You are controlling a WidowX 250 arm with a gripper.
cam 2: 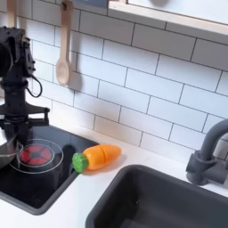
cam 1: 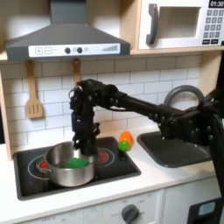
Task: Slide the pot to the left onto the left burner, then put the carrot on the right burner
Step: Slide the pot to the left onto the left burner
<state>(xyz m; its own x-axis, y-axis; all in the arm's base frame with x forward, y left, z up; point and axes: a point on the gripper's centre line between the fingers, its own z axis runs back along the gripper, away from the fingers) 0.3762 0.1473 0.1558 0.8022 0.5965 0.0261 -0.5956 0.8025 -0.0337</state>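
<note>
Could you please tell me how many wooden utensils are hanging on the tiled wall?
2. In the first exterior view, a slotted wooden spatula hangs at the left under the hood, and a wooden spoon hangs to its right, partly behind the arm. Others may be hidden.

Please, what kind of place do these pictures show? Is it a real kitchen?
Most likely a toy kitchen, not a real one. The burners are red rings printed on a flat black cooktop, a small steel pot sits there, and a toy carrot lies beside a dark sink. A microwave hangs above.
</note>
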